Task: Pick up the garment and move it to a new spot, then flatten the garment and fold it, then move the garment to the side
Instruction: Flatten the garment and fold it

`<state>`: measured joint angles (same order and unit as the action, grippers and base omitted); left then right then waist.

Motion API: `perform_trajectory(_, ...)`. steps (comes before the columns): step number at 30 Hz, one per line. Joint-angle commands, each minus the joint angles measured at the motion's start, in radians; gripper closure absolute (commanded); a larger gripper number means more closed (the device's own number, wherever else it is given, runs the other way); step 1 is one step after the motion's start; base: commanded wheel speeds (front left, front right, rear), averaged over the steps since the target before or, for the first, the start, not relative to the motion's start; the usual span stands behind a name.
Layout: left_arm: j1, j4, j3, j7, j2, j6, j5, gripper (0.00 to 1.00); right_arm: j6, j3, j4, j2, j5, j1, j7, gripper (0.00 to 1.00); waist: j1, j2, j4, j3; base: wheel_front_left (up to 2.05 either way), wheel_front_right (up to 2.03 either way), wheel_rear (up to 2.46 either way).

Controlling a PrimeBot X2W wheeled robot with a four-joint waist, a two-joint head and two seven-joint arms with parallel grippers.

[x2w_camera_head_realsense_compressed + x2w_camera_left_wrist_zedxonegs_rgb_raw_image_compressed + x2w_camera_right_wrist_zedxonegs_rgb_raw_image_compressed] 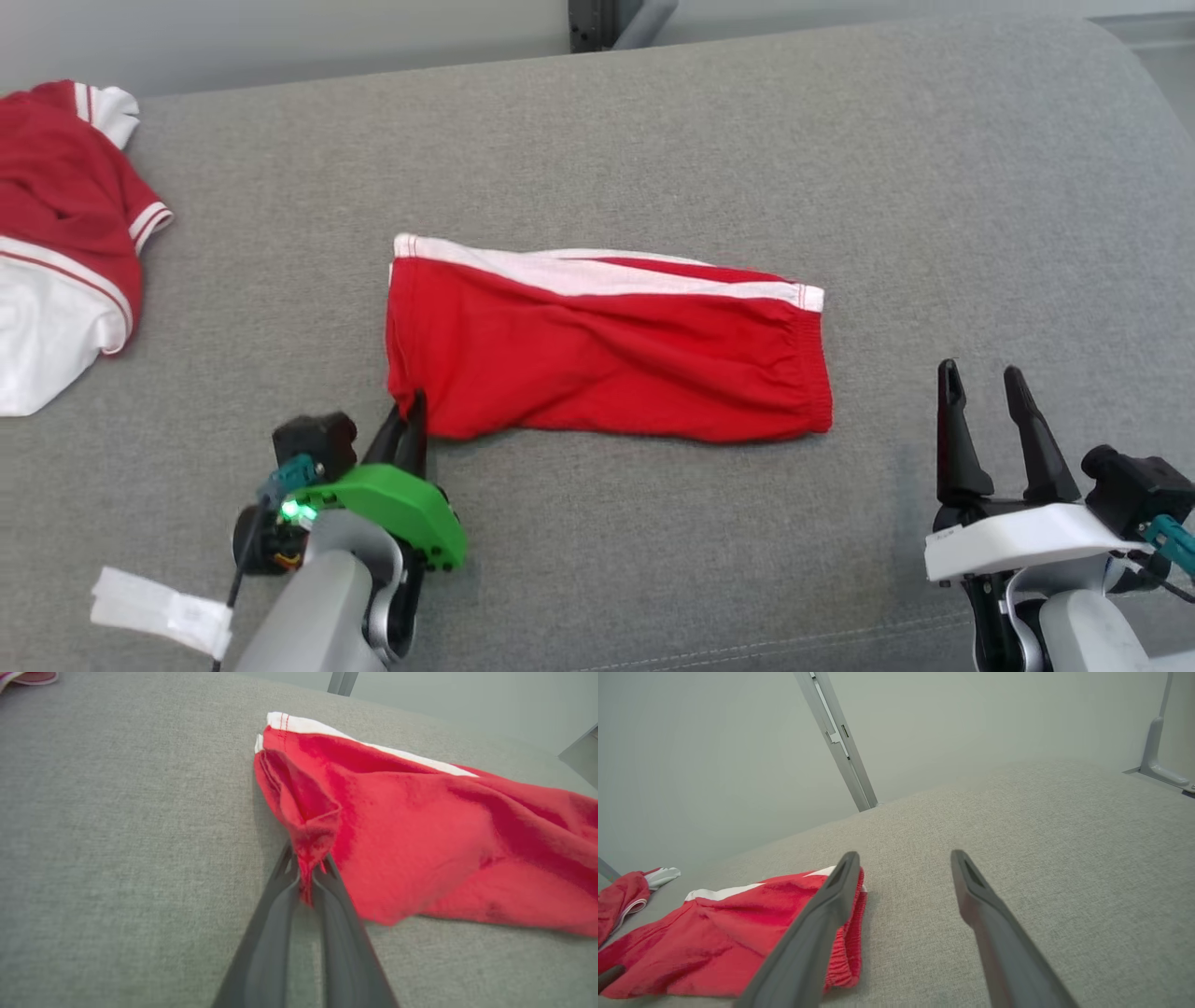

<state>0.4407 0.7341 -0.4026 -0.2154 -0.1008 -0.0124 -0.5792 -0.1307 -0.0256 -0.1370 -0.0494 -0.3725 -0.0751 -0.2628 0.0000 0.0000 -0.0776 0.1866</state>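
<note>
Fabric surface [653, 140], grey, pale wall [714, 742] behind, left hand [414, 403] clamped on garment [607, 364], right hand [982, 381] apart

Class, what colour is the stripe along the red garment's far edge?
White stripe, clearest in head view.

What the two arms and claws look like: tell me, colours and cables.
Left claw: two long dark fingers on a green housing, green light, black camera block with teal plug, black cable with white tag, pale grey forearm. Right claw: same dark fingers, white housing, black block, teal plug.
</note>
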Motion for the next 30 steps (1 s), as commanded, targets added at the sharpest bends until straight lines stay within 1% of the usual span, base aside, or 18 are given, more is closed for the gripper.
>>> perform_trajectory(1, -0.051, -0.033, 0.001, -0.012, 0.007, 0.011, -0.012, 1.00, 0.000, -0.002, -0.013, -0.002, 0.009, 0.018, -0.003, 0.00, 0.0000, 0.0000, 0.056, -0.053, 0.00, 0.00, 0.00)
perform_trajectory(5, -0.155, -0.124, 0.014, -0.029, 0.011, 0.049, -0.024, 1.00, 0.000, 0.000, -0.040, -0.002, 0.017, 0.022, -0.003, 0.00, 0.0000, 0.0000, 0.082, -0.070, 0.00, 0.00, 0.00)
perform_trajectory(7, -0.194, -0.153, 0.020, -0.032, 0.013, 0.058, -0.028, 1.00, 0.000, 0.005, -0.051, -0.002, 0.021, 0.019, -0.003, 0.00, 0.0000, 0.0000, 0.092, -0.073, 0.00, 0.00, 0.00)
perform_trajectory(15, -0.247, -0.188, 0.023, -0.037, 0.017, 0.090, -0.034, 0.99, 0.000, 0.021, -0.077, -0.002, 0.028, -0.005, -0.003, 0.00, 0.0000, 0.0000, 0.103, -0.076, 0.00, 0.00, 0.00)
perform_trajectory(16, -0.248, -0.190, 0.022, -0.038, 0.018, 0.095, -0.030, 0.75, 0.000, 0.023, -0.080, -0.002, 0.028, -0.006, -0.003, 0.00, 0.0000, 0.0000, 0.103, -0.076, 0.00, 0.00, 0.00)
perform_trajectory(17, -0.249, -0.193, 0.025, -0.041, 0.017, 0.097, -0.025, 0.34, 0.000, 0.024, -0.084, -0.002, 0.028, -0.007, -0.003, 0.00, 0.0000, 0.0000, 0.104, -0.075, 0.00, 0.00, 0.00)
perform_trajectory(18, -0.249, -0.197, 0.028, -0.043, 0.014, 0.101, -0.020, 0.03, 0.000, 0.026, -0.088, -0.002, 0.028, -0.007, -0.003, 0.00, 0.0000, 0.0000, 0.104, -0.075, 0.00, 0.00, 0.00)
perform_trajectory(19, -0.250, -0.204, 0.032, -0.043, 0.010, 0.103, -0.016, 0.00, 0.000, 0.026, -0.093, -0.002, 0.028, -0.007, -0.003, 0.00, 0.0000, 0.0000, 0.104, -0.075, 0.00, 0.00, 0.00)
perform_trajectory(22, -0.249, -0.256, 0.049, -0.051, -0.007, 0.104, 0.018, 0.00, 0.000, 0.024, -0.106, -0.002, 0.033, -0.007, -0.003, 0.00, 0.0000, 0.0000, 0.107, -0.074, 0.00, 0.00, 0.00)
perform_trajectory(24, -0.262, -0.325, 0.085, -0.050, -0.009, 0.110, 0.047, 0.00, 0.000, 0.023, -0.117, -0.002, 0.038, -0.005, -0.003, 0.00, 0.0000, 0.0000, 0.111, -0.073, 0.00, 0.00, 0.00)
perform_trajectory(30, -0.333, -0.513, 0.162, -0.050, -0.013, 0.093, 0.163, 0.00, 0.000, 0.032, -0.159, -0.002, 0.055, 0.000, 0.001, 0.00, 0.0000, 0.0000, 0.129, -0.082, 0.00, 0.00, 0.00)
